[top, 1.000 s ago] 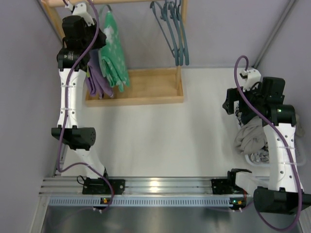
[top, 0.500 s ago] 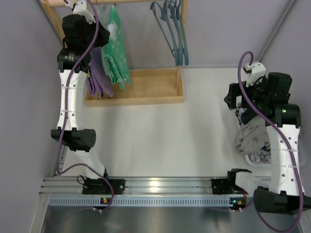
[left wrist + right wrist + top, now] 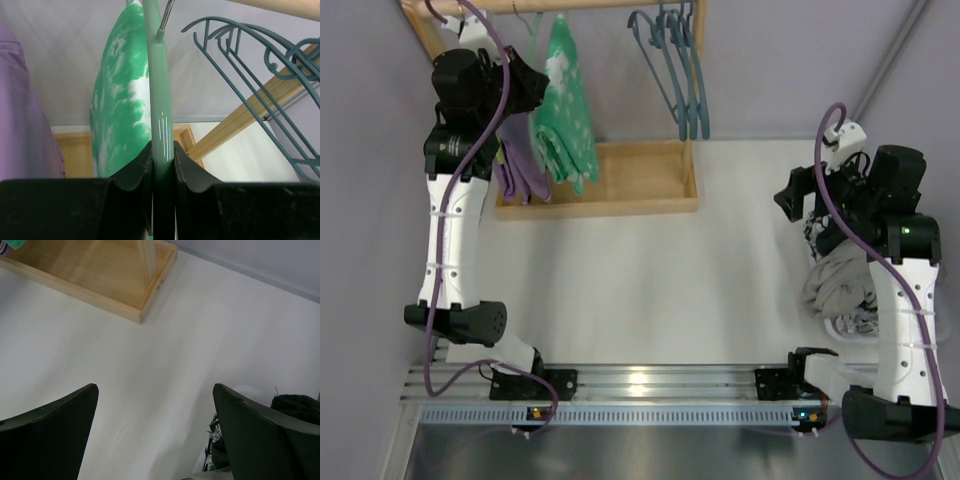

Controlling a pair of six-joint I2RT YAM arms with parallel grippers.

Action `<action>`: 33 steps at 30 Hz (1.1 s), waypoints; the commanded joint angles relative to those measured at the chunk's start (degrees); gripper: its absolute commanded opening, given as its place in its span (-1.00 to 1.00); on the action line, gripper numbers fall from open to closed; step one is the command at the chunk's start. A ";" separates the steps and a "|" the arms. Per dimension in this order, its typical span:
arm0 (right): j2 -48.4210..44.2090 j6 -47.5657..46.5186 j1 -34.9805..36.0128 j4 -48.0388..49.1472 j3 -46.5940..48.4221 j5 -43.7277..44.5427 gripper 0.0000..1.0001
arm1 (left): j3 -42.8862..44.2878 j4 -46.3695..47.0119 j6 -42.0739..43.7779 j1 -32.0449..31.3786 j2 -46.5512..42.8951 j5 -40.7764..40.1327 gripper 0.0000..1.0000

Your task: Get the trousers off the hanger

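The mint-green trousers (image 3: 566, 110) with white blotches hang on a pale green hanger (image 3: 161, 100) from the wooden rail (image 3: 600, 4) at the back left. My left gripper (image 3: 526, 84) is shut on that hanger's arm just below its metal hook; the left wrist view shows both fingers (image 3: 140, 167) pressed against it, with the green trousers (image 3: 117, 115) right behind. The lilac trousers (image 3: 521, 165) hang to the left, under my left arm, and fill the left edge (image 3: 25, 120) of that view. My right gripper (image 3: 155, 390) stands wide open over bare table at the right.
Several empty teal hangers (image 3: 680, 70) hang further right on the rail, clear of my left gripper (image 3: 260, 80). The rack's wooden base tray (image 3: 640, 180) lies below. A grey-and-dark laundry heap (image 3: 838, 285) sits at the right edge, beside my right gripper (image 3: 295, 410).
My left arm has shifted left and upward with the hanger, and the mint-green trousers have swung out to the right. The right arm has risen a little.
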 commanded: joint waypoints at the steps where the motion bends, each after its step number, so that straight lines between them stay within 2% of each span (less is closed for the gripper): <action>1: -1.19 -0.41 1.72 6.15 3.20 -3.85 0.99 | -2.59 17.80 -2.28 -0.37 -9.88 2.21 -1.00; 5: -0.92 -0.67 5.31 8.86 2.16 -5.61 0.98 | -12.16 17.89 -3.25 -1.16 -15.25 2.39 -1.00; 13: -0.75 2.75 15.86 20.73 -0.22 0.80 0.99 | -22.46 17.72 -6.15 -1.95 -23.95 3.45 -1.00; 17: 1.00 5.21 25.60 26.97 -0.83 7.21 0.99 | -25.36 17.45 -8.25 -1.95 -27.46 2.48 -1.00; 19: 1.54 5.48 29.30 31.09 -1.27 13.53 0.99 | -27.20 17.28 -9.49 -2.04 -28.26 1.52 -1.00; 24: 5.22 -1.62 48.11 41.39 -3.30 31.26 0.99 | -28.89 14.91 -11.60 -2.13 -29.41 -0.94 -1.00; 25: 6.36 -2.07 52.48 43.23 -3.21 32.79 0.99 | -28.80 14.29 -11.78 -2.22 -29.41 -1.65 -1.00; 29: 13.82 -3.66 60.76 53.33 -2.51 37.28 0.99 | -28.62 9.99 -13.44 -2.39 -28.53 -5.42 -1.00; 33: 18.58 -4.00 67.54 59.14 -3.64 41.22 0.99 | -27.31 3.75 -14.85 -2.92 -27.21 -8.84 -1.00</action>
